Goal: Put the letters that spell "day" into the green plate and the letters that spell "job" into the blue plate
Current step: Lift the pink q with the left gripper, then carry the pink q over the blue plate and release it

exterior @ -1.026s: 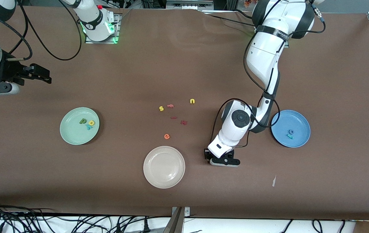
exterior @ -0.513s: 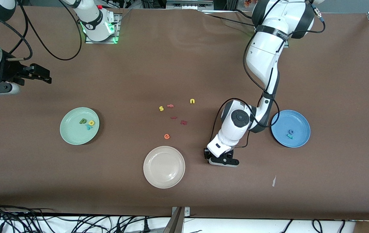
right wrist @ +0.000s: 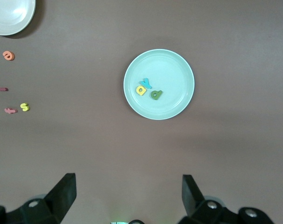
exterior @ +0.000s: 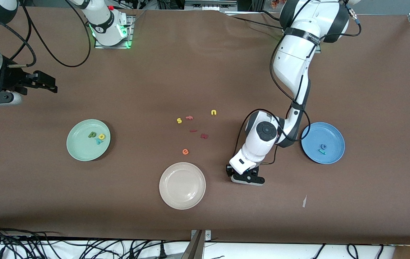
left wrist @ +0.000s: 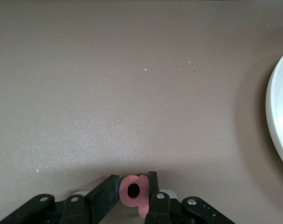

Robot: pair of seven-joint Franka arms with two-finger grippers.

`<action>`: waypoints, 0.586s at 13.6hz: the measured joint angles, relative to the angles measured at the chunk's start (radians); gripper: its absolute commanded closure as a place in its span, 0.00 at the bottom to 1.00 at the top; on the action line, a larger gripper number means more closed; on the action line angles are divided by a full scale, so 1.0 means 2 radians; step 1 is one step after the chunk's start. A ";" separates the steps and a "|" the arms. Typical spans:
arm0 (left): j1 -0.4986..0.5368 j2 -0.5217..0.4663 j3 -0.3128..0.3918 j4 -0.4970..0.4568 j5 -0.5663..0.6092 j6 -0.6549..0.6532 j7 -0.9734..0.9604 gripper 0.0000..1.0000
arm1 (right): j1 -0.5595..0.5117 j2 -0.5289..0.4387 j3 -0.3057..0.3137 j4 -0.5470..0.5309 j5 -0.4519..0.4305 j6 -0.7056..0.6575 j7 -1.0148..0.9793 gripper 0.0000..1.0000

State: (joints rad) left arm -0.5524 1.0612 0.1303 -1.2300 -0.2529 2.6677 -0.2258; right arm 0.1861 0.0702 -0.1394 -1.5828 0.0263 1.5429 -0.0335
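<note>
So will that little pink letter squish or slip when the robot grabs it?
The salmon-pink "b" looks like matte foam, so it would probably squash a little rather than slip. It is tiny between the left gripper fingers, so likely very light. It lies flat on the table, so it should not roll.

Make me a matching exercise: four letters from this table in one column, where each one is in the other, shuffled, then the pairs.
Letters
1. yellow "a"
2. blue "o"
3. salmon "b"
4. orange "e"

Places
A. between the left gripper's fingers, at the table surface
B. in the green plate
C. loose on the table, near the cream plate
D. in the blue plate

Pairs: 1-B, 2-D, 3-A, 4-C
</note>
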 measured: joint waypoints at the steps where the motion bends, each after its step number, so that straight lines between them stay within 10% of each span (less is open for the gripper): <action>1: 0.001 -0.004 0.005 -0.002 0.000 -0.014 0.000 1.00 | 0.000 0.000 0.000 0.000 0.000 0.000 0.000 0.00; 8: 0.060 -0.097 0.014 -0.014 0.018 -0.238 0.041 1.00 | 0.000 0.000 0.000 0.000 0.000 0.000 0.000 0.00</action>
State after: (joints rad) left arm -0.4318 0.8663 0.1590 -1.2583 -0.2169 2.1910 -0.1448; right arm 0.1856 0.0705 -0.1395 -1.5831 0.0262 1.5423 -0.0335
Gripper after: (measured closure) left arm 0.687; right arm 0.000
